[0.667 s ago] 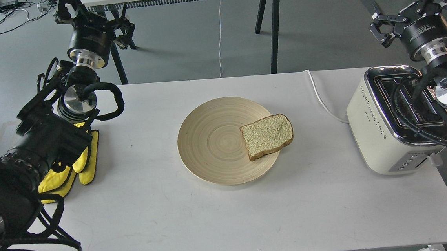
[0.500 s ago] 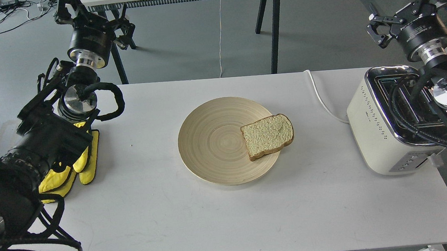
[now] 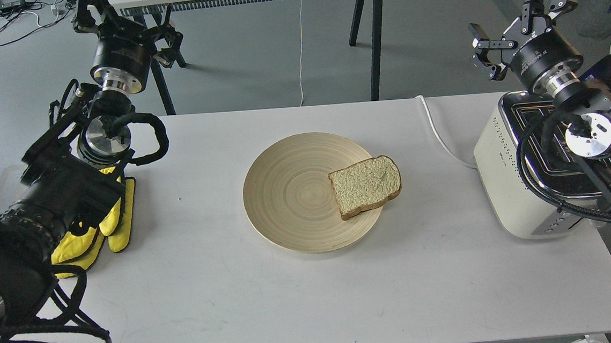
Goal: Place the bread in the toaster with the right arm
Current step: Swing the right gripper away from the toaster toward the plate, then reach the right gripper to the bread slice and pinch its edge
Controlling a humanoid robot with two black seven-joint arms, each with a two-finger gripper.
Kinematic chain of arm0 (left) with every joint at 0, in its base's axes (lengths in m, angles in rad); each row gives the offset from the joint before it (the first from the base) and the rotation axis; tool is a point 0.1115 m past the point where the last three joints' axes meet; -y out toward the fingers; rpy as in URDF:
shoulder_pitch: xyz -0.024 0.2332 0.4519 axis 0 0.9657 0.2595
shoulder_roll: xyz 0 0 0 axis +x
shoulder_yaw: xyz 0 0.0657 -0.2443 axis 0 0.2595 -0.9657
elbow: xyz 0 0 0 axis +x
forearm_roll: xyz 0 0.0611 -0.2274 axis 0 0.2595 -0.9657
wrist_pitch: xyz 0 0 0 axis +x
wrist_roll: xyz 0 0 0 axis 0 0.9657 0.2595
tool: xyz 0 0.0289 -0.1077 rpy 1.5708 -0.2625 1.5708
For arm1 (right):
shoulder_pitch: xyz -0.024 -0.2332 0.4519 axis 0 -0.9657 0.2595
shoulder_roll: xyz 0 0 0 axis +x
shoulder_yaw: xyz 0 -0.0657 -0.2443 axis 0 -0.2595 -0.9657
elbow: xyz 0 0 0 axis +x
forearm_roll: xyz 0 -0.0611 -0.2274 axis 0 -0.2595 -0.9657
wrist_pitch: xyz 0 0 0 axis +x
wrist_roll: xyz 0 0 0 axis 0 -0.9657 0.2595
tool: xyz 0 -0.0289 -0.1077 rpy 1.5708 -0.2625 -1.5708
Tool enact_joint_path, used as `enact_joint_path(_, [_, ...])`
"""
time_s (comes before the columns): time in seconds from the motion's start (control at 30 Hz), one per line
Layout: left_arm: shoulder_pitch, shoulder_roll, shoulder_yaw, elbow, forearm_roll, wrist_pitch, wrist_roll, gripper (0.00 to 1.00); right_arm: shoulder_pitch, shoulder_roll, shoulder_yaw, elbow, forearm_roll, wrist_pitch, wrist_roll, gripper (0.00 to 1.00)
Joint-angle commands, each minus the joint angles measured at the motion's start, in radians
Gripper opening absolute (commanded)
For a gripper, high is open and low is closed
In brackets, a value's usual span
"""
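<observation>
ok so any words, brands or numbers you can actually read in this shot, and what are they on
Nothing reads clearly enough to quote.
White lettering on the right gripper body: too small and blurred.
Small dark mark on the toaster side: too small.
Buttons on the toaster's near end: no legible labels.
White print on a blue tag at the far right edge: blurred.
The bread, the plate and the left gripper: no text visible.

So the plate (image 3: pixel 299 193) sits about mid-table (image 3: pixel 304 301), and the bread (image 3: pixel 365 186) lies flat on its right side, poking a bit over the rim. The toaster (image 3: pixel 522 188) is off at the table's right end, well apart from the plate, cord (image 3: pixel 440 135) running back-left from it. A cloth (image 3: pixel 113 222) lies at the left edge, partly under the left arm (image 3: pixel 60 194). The right arm (image 3: pixel 582 136) hangs over the toaster.
</observation>
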Motion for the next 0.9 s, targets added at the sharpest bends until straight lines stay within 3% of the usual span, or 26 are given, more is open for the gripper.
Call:
enact_joint_path(0.0, [0.0,-0.001,0.0,0.001,0.0,0.003,0.001,1.0,-0.021,-0.023,-0.066,0.075,-0.238,-0.064,0.0,0.99])
enact_joint_path(0.23, [0.0,-0.003,0.0,0.001,0.0,0.003,-0.001,1.0,-0.035,-0.043,-0.284,0.118,-0.527,-0.285,0.0,0.97])
enact_joint_path(0.6, [0.0,-0.003,0.0,-0.001,0.0,0.003,-0.001,1.0,-0.034,0.023,-0.582,0.018,-0.619,-0.379,-0.026,0.97])
enact_joint_path(0.87, [0.0,-0.004,-0.002,0.001,0.0,0.003,-0.002,1.0,-0.035,0.123,-0.645,-0.092,-0.604,-0.379,-0.046,0.81])
